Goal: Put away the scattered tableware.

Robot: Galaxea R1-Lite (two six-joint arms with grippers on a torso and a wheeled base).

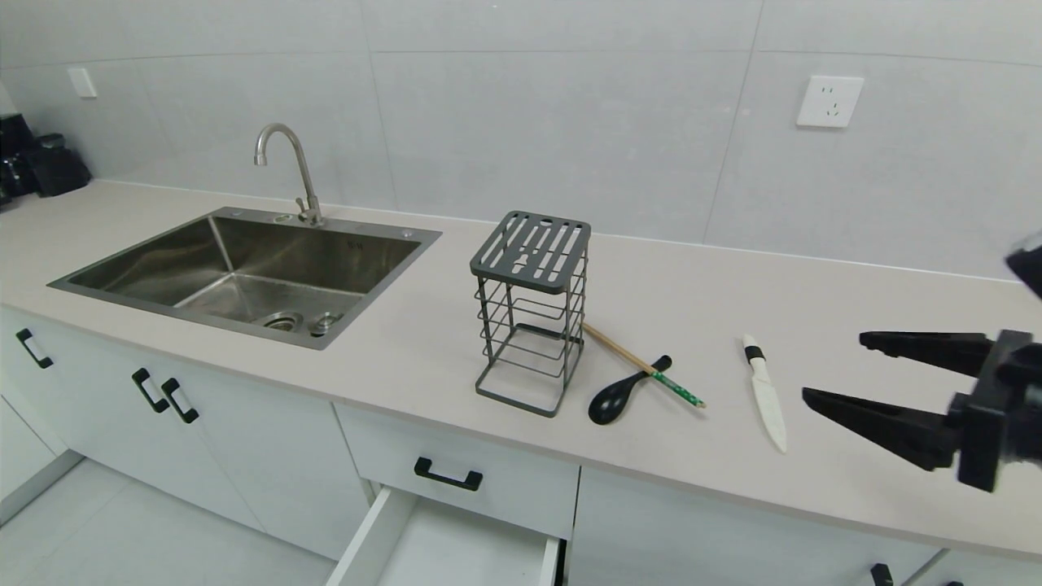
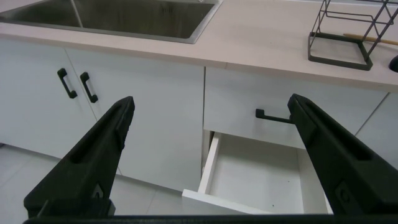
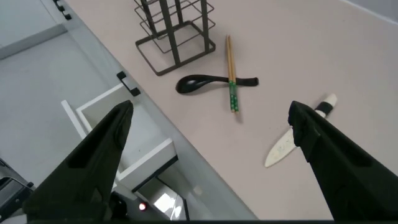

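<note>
A black spoon [image 1: 625, 394] [image 3: 211, 82] lies on the counter with a pair of wooden chopsticks [image 1: 642, 365] [image 3: 231, 73] laid across its handle. A white knife [image 1: 764, 391] [image 3: 298, 132] with a black band lies to their right. The grey wire rack [image 1: 530, 309] [image 3: 173, 27] [image 2: 350, 36] stands upright left of the spoon. My right gripper [image 1: 834, 371] [image 3: 211, 155] is open, hovering over the counter right of the knife, holding nothing. My left gripper [image 2: 211, 146] is open too, low in front of the cabinets, facing the open drawer [image 2: 258, 171] [image 1: 444, 545].
A steel sink [image 1: 244, 273] with a faucet [image 1: 286, 167] is set into the counter [image 1: 716, 285] at the left. Cabinet doors with black handles [image 1: 163, 395] sit below it. A shut drawer with a black handle [image 1: 448, 474] is above the open one. A wall socket [image 1: 829, 101] is at the upper right.
</note>
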